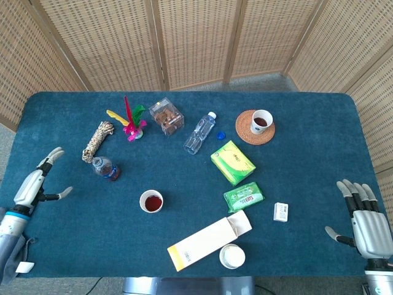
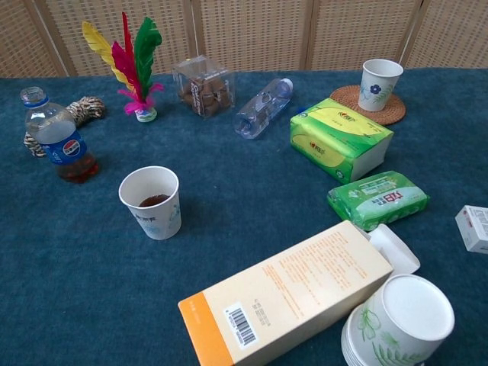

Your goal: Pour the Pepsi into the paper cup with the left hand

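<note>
Pepsi bottle [image 1: 105, 169] stands upright on the blue tabletop [image 1: 307, 123], left-centre, just in front of the rope coil [image 1: 97, 139]; no cap visible on the neck in the chest view, only a shallow layer of dark liquid at the bottom. Paper cup [image 1: 151, 201] sits near it, toward the front and the robot's right, upright, some dark liquid already inside. Bottle and cup apart, not touching

Left hand [image 1: 37, 186] at the left tabletop edge, released, fingers spread, holding nothing, well apart from the bottle; not seen in chest view. Right hand [image 1: 366, 222] at the far right edge, also open and empty, fingers apart

Handling guess: small thin plastic bottle, nearly empty, so light and easy to knock over on approach; walls likely dent under a hard squeeze, smooth label [image 2: 63, 148] could be slippery. Best hold looks like a wrap around the labelled mid-body, thumb opposite the fingers, leaving the neck free for tipping. With so little liquid it probably needs a steep tilt over the cup. Cup is light paper, could tip if bumped by the bottle mouth

Risk: rope coil and feather shuttlecock [image 1: 131, 121] sit close behind the bottle
</note>
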